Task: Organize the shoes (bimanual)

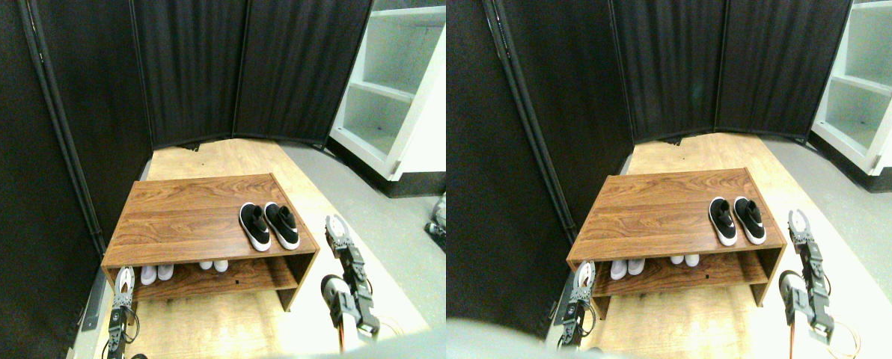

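Observation:
A pair of black shoes (pixel 269 225) with white soles stands side by side on the right part of the wooden rack's top (pixel 184 217). On the lower shelf the toes of two pale shoe pairs show, one at the left (pixel 156 273) and one near the middle (pixel 213 265). My left gripper (pixel 124 283) is raised at the rack's front left corner, holding nothing. My right gripper (pixel 336 228) is up just right of the rack's right end, a short way from the black shoes, holding nothing.
Black folding curtain panels (pixel 191 67) close off the back and left. A white shelf unit (pixel 393 90) stands at the back right. The rack sits on a wooden floor board with grey floor to its right.

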Robot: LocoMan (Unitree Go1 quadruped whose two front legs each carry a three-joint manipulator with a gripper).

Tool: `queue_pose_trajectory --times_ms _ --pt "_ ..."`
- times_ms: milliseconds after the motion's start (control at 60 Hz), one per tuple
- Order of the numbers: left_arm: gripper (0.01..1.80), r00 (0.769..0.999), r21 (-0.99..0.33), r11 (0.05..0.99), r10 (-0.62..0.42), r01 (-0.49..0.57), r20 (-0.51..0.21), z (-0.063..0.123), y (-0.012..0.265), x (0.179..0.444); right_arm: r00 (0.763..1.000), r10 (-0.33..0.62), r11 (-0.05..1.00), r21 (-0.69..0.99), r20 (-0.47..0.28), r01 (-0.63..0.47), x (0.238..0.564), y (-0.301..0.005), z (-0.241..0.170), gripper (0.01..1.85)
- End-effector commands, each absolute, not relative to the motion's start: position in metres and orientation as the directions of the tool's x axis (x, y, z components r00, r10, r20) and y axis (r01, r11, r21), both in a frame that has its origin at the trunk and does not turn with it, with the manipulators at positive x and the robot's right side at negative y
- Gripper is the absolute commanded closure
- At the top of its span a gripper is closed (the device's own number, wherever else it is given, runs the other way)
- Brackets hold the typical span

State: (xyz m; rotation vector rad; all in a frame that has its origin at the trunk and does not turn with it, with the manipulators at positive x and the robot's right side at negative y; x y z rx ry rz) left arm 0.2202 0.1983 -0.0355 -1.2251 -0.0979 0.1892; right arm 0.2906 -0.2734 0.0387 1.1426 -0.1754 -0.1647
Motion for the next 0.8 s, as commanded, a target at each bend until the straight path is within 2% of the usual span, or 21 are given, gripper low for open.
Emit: queue_pose_trajectory --times_ms 17,167,267,433,567,717,800 --pt "1.80 0.982 -0.942 0.334 0.184 -0.028 0.036 -0.025 0.198 0.221 0.970 -0.230 0.423 0.906 0.083 0.023 0.302 -0.280 0.043 1.85" --pt "1.80 0.981 -0.943 0.332 0.190 -0.026 0.040 -0.025 0.197 0.219 0.971 -0.231 0.440 0.897 0.064 0.046 0.326 -0.285 0.035 1.85" --pt "1.80 0.982 -0.936 0.350 0.182 -0.026 0.041 -0.025 0.197 0.217 0.968 -0.251 0.371 0.923 -0.003 0.099 0.341 -0.286 0.028 1.85" --pt "1.80 0.982 -0.936 0.352 0.186 -0.028 0.041 -0.024 0.196 0.214 0.967 -0.249 0.356 0.923 -0.057 0.146 0.362 -0.288 0.012 1.85" --pt "1.80 0.980 -0.935 0.354 0.194 -0.028 0.044 -0.024 0.195 0.214 0.956 -0.269 0.343 0.916 -0.114 0.206 0.371 -0.286 -0.002 1.85" --pt "1.80 0.979 -0.933 0.360 0.198 -0.023 0.052 -0.024 0.194 0.213 0.967 -0.219 0.352 0.913 -0.131 0.204 0.377 -0.282 -0.022 1.85" --pt "1.80 0.977 -0.935 0.354 0.206 -0.025 0.052 -0.023 0.193 0.213 0.965 -0.212 0.344 0.913 -0.152 0.219 0.374 -0.273 -0.027 1.85"
